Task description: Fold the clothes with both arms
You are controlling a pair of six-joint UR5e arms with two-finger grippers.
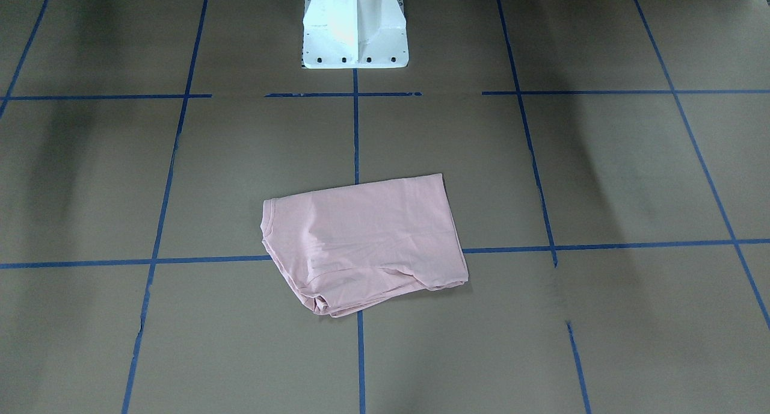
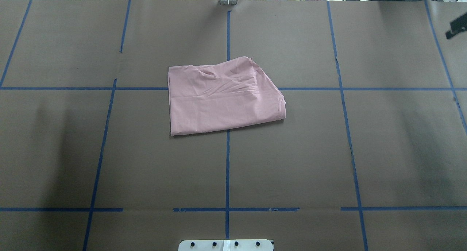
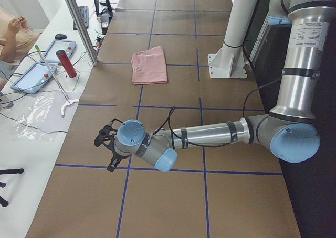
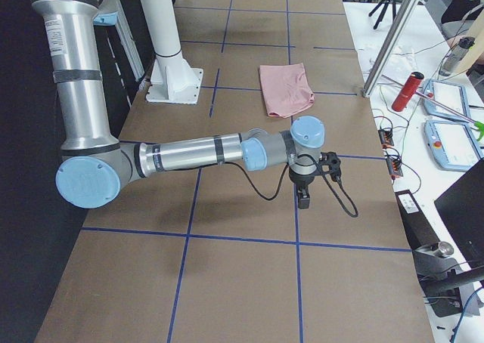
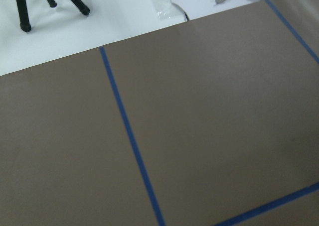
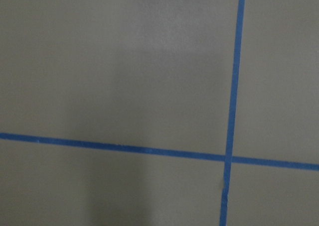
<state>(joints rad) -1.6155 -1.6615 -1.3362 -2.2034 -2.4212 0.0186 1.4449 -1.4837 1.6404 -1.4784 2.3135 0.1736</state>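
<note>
Pink T-shirt [image 2: 222, 97] lies folded into a rough rectangle at mid-counter [image 2: 292, 152], over a crossing of blue tape lines [image 2: 227, 170], in front of the white pedestal [image 1: 355, 29]; hemmed edge faces the robot's right; some creases on top. Left arm [image 3: 210, 134] and right arm [image 4: 189, 156] stretch out low near opposite ends of the counter, well apart from the shirt; left tool [image 3: 105, 146] and right tool [image 4: 302, 196] hang over bare counter, touching nothing; released or clenched: cannot tell for either.

Soft matt cloth T-shirt [image 2: 222, 101]; matt brown paper table [image 2: 292, 163]; smooth blue tape [image 2: 227, 163].
</note>
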